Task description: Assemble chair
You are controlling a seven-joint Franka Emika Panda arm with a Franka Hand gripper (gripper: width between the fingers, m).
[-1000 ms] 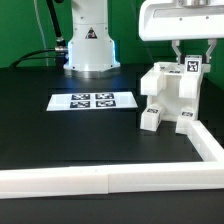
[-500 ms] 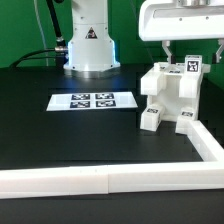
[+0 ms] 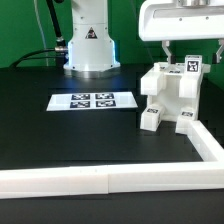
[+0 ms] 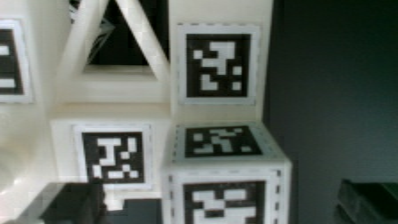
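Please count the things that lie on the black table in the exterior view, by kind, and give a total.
Partly built white chair: 1
Marker board: 1
White L-shaped wall along the table edge: 1
Total: 3

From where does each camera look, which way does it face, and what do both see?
Exterior view: off the arm, facing the arm's base, with the marker board and the chair in front of it; the gripper hangs over the chair.
Wrist view: on the wrist, close on the chair; the gripper fingertips show at the bottom corners.
Shared: the chair and the gripper.
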